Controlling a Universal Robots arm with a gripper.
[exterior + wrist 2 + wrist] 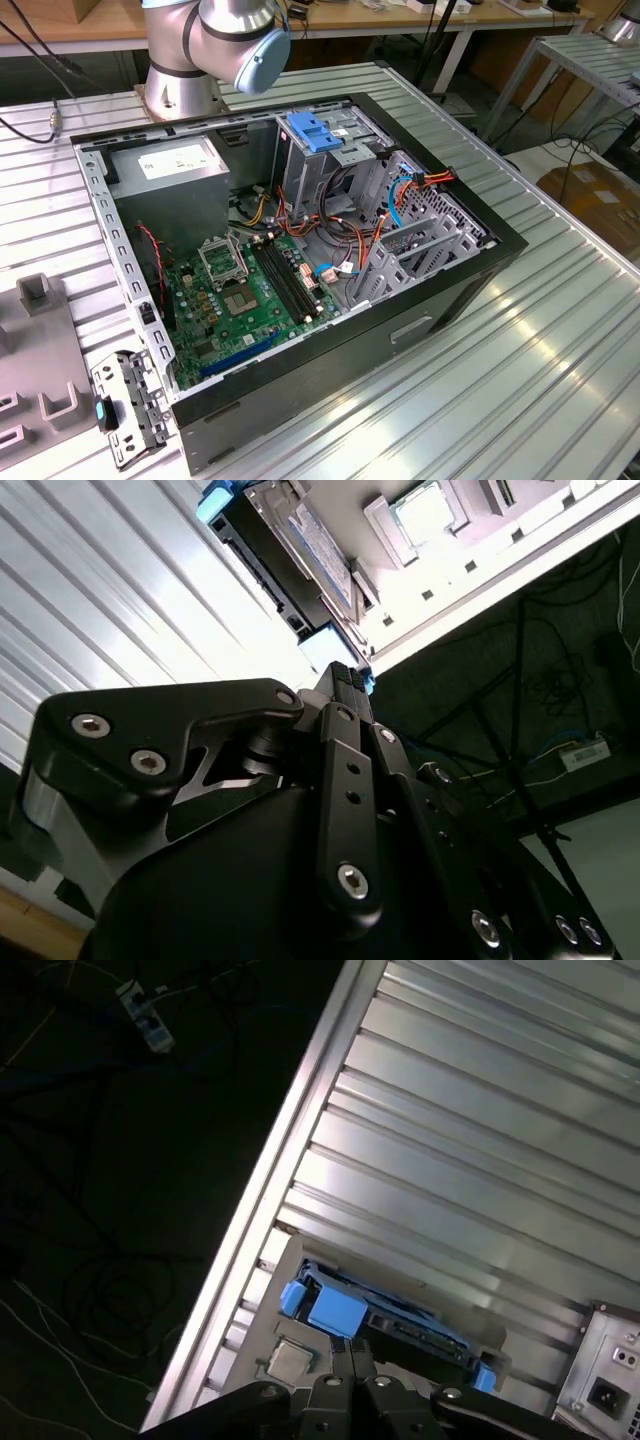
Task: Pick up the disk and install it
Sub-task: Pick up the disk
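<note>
Exterior view: an open computer case (300,250) sits on a ribbed metal bench (560,330), with the robot arm's base (185,60) behind it.

Second wrist view: the disk (315,540), in blue rails, lies just beyond the clenched, empty jaws.

First wrist view: the disk (400,1325) rests near the bench edge, with the jaws just beside its blue rail.

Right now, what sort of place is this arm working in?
Probably an electronics or computer-assembly lab rather than a home or office: an open desktop computer case sits on a ribbed aluminium table, wooden workbenches stand behind it, and loose cables trail over the floor.
</note>
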